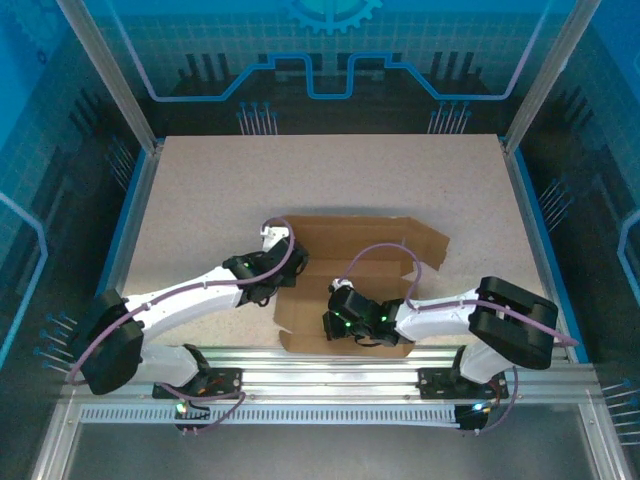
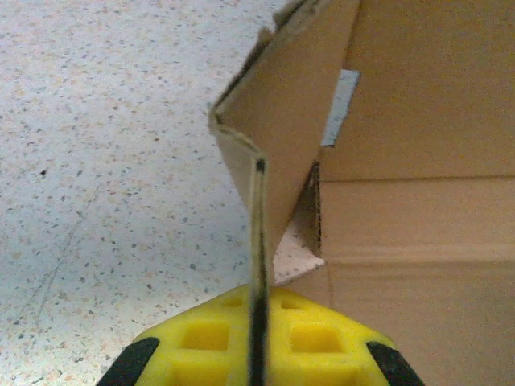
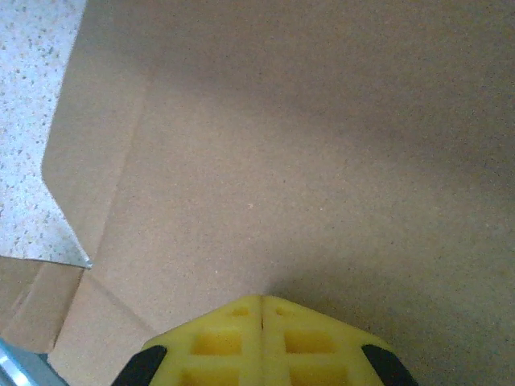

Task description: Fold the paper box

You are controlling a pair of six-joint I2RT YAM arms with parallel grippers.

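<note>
The paper box is a brown die-cut sheet lying mostly flat in the middle of the table. At its left edge, my left gripper holds a side flap. In the left wrist view that flap stands raised and bent, and its thin edge runs down between the yellow fingers of the left gripper, which are shut on it. My right gripper sits over the box's near panel. In the right wrist view the right gripper is shut with nothing between its fingers, its tips on or just above the flat panel.
The speckled tabletop lies bare round the box to the left, right and back. An aluminium rail runs along the near edge just below the box. Blue-edged walls and metal posts bound the sides.
</note>
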